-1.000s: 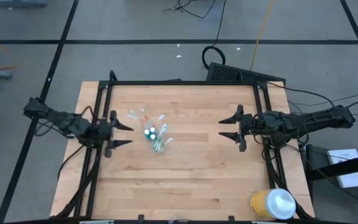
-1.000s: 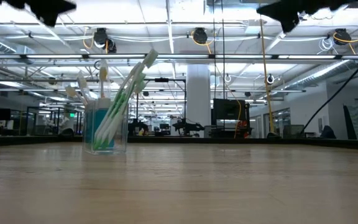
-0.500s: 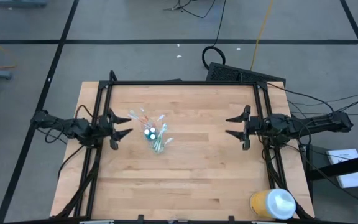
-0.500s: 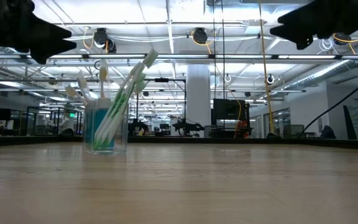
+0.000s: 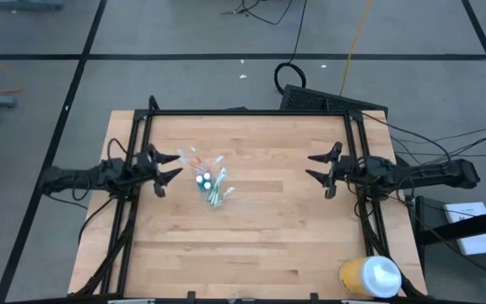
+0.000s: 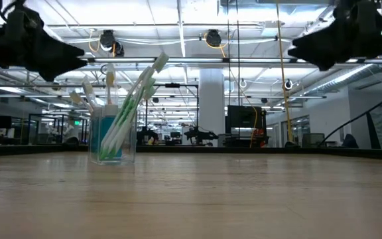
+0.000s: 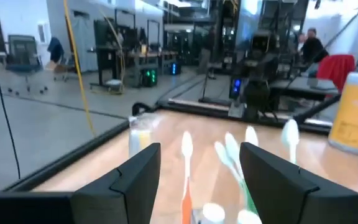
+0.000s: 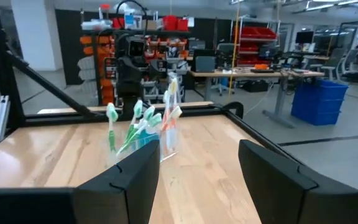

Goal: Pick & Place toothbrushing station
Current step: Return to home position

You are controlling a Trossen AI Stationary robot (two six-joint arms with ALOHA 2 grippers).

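On every side of the small clear plastic cup, the light wooden table lies bare and open. A black metal frame runs along the table's far and side edges, well apart from the cup.

The left gripper hangs near the cup's left side, raised off the wood and touching nothing, its fingers partly spread and empty. The right gripper hangs well apart on the cup's right side, likewise partly open and empty, with clear board between it and the cup.

A big yellow white-lidded container stands far from the cup, at the table's near right corner.

Thin green, orange and white toothbrushes stand slanted inside the cup, heads up, fanning past its rim. Three small blue white-capped tubes stand among them in the cup.
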